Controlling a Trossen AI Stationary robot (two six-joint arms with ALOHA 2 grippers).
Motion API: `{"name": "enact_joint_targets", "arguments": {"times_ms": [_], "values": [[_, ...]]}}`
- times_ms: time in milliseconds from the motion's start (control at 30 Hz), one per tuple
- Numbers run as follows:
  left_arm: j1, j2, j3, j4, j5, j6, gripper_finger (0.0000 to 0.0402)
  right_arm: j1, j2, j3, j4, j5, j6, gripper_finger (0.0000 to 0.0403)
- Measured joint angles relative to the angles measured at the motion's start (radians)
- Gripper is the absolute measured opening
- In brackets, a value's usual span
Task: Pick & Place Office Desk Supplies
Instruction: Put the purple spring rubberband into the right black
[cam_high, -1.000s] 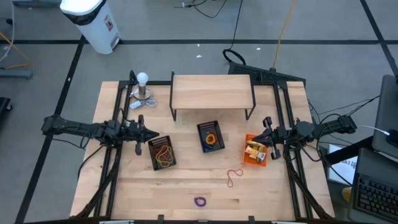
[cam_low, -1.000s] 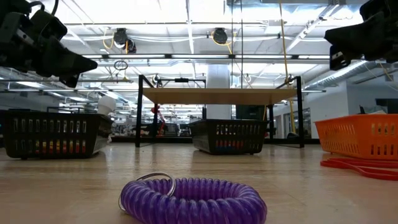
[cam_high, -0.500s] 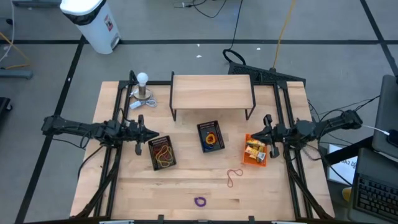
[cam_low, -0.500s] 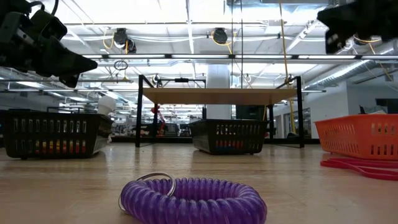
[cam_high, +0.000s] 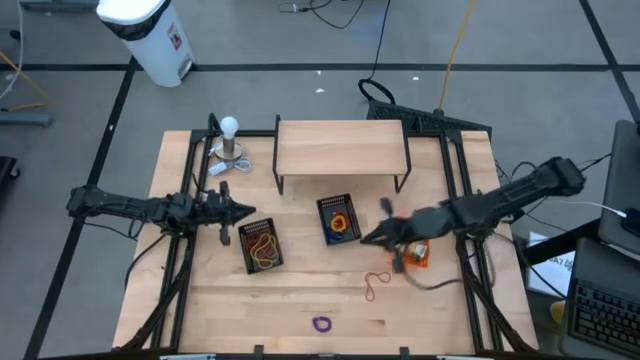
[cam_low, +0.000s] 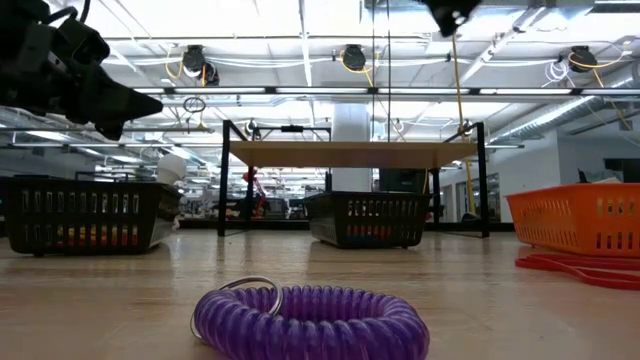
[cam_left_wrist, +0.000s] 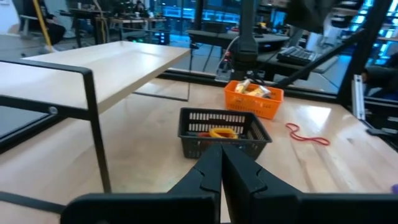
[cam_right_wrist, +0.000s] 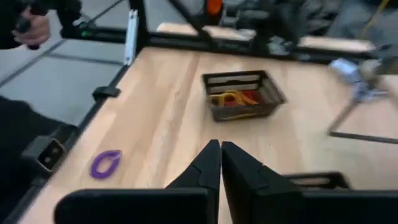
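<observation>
A purple coiled loop (cam_high: 321, 323) (cam_low: 310, 320) lies near the table's front edge, and a thin red loop (cam_high: 375, 285) lies flat right of centre. A black basket (cam_high: 262, 245) holds red and yellow loops, and a second black basket (cam_high: 338, 218) holds orange and blue items. An orange basket (cam_high: 414, 253) with yellow packets is partly hidden under my right arm. My left gripper (cam_high: 245, 210) (cam_left_wrist: 221, 165) hangs shut and empty beside the left black basket. High over the table's middle, my right gripper (cam_high: 366, 240) (cam_right_wrist: 219, 158) is shut and empty too, right of the second basket.
A low wooden shelf on black legs (cam_high: 340, 148) stands at the back centre. A white ball-topped stand (cam_high: 230, 140) is at the back left. Black rails (cam_high: 180, 270) run along both table sides. Bare wood lies between the baskets and the front edge.
My right gripper has swung from beside the orange basket at the right rail toward the table's middle and risen, tipping slightly downward, and is still shut. My left gripper has kept its place. No item has moved.
</observation>
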Motion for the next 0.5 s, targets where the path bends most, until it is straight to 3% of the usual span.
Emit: {"name": "enact_joint_targets", "arguments": {"times_ms": [133,267,500], "values": [[0.000,0.000,0.000,0.000,-0.012,-0.018,0.0006,0.009,0.174,0.139,-0.074,-0.005,0.045,0.0041],[0.000,0.000,0.000,-0.001,-0.012,-0.048,0.0019,0.033,0.305,0.216,-0.091,-0.005,0.046,0.0104],[0.000,0.000,0.000,-0.002,-0.012,-0.070,0.0011,0.083,0.492,0.256,0.034,-0.002,0.151,0.0208]]}}
